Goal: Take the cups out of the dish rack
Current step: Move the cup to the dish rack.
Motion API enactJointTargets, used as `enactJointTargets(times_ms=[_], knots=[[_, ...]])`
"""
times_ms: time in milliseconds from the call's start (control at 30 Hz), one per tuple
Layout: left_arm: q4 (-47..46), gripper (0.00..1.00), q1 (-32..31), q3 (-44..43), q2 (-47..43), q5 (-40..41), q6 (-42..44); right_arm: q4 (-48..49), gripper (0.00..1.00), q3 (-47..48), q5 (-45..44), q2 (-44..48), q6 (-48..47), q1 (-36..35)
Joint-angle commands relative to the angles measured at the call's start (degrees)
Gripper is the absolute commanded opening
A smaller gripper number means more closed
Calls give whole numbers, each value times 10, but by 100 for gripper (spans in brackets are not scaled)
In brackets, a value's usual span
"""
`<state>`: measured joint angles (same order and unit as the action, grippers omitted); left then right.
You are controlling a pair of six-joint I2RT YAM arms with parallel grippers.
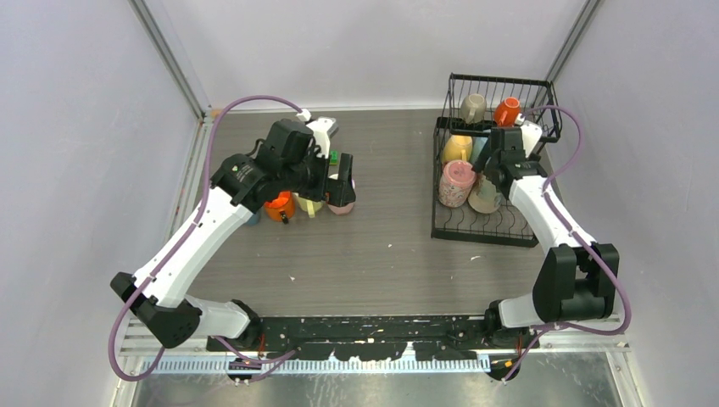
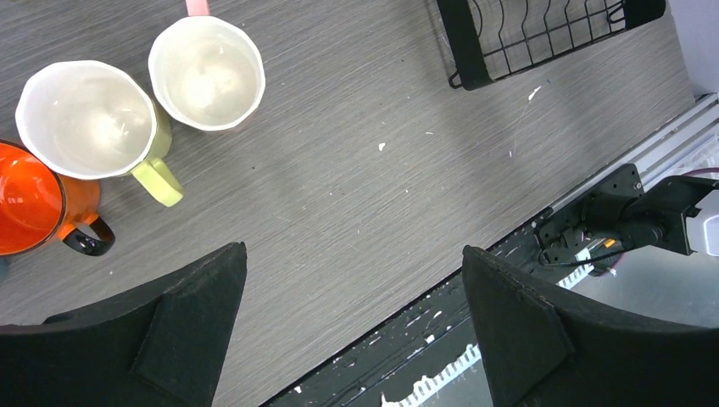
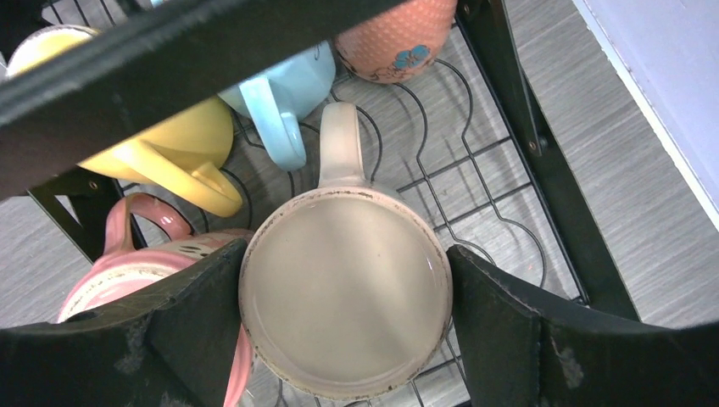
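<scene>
Right wrist view: the right gripper [image 3: 345, 264] straddles the cream mug [image 3: 343, 309], which stands upside down on the base of the dish rack [image 3: 543, 161], with fingers beside its upturned bottom; whether they clamp it I cannot tell.

No legible text, brand, number or sign anywhere; only blue flower motif [image 3: 413, 58] on dotted cup [image 3: 377, 38].

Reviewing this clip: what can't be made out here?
1. Right wrist view: whether the right gripper touches the cream mug; its fingers meet the upturned bottom with no readable gap.
2. Same view: much of the yellow mug and light blue mug, behind the dish rack's black bar.
3. Left wrist view: the orange cup, cut off by the left edge.
</scene>
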<state>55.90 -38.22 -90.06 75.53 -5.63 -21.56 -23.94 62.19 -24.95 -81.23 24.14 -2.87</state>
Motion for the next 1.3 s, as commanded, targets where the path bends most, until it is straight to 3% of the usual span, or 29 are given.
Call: enactJointTargets(times_ms=[0, 567, 1267], knots=[[-25, 100, 1, 3, 1, -7, 8, -22, 73, 22, -27, 40, 16, 1], [-34, 100, 2, 15, -1, -11, 2, -123, 70, 33, -20, 64, 54, 1], [-39, 100, 2, 27, -5, -15, -2, -147, 100, 6, -5, 78, 65, -2]])
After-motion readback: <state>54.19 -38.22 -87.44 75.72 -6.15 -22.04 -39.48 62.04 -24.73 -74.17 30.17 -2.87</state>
